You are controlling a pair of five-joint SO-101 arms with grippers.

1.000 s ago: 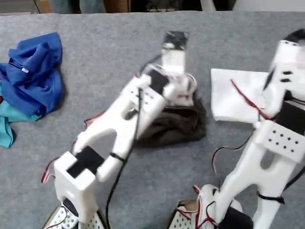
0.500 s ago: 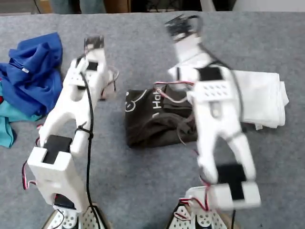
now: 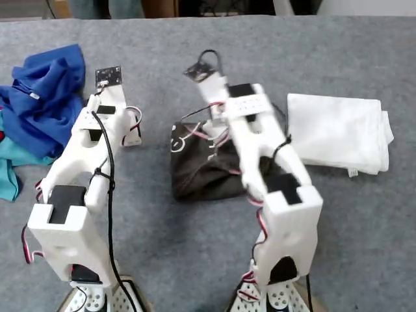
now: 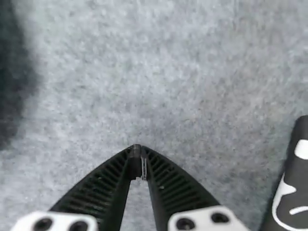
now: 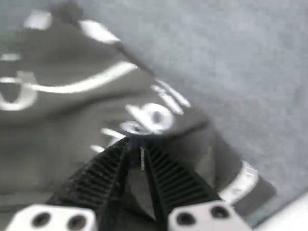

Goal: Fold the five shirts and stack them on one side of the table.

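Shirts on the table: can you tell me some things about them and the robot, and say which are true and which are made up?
1. The white shirt is folded. True.
2. The blue shirt is folded neatly. False: it lies crumpled in a heap.
3. The dark shirt lies on top of the white shirt. False: it lies on the table beside it.
4. The left gripper is shut over bare table. True.
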